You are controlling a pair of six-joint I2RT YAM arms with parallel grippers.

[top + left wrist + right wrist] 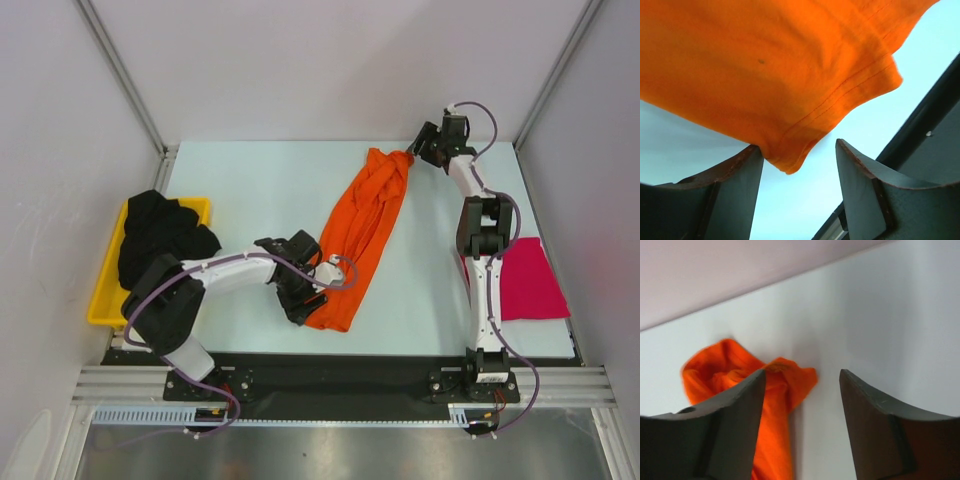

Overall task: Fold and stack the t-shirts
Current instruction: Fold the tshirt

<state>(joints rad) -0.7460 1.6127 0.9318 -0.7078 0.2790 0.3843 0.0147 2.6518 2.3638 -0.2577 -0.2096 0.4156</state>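
Left of the orange shirt (pixel 362 225), the black shirt (pixel 160 235) lay bunched in the tray (pixel 105 300), unfolded. The orange one stretched rumpled, the left gripper (pixel 303 298) at its near end and the right gripper (pixel 414 152) at its far end, both with jaws apart. Right of it the pink shirt (pixel 530 280) lay flat, seemingly folded; nothing stacked yet.

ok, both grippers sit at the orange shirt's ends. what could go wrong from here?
1. The orange shirt lies bunched into a twisted strip, not flat. Folding it as it is would likely give a lumpy fold.
2. The left gripper and right gripper are both open, with cloth beside only one finger. Closing may catch just a hem, or miss.
3. The right arm runs close beside the pink shirt, so pulling back could drag it.
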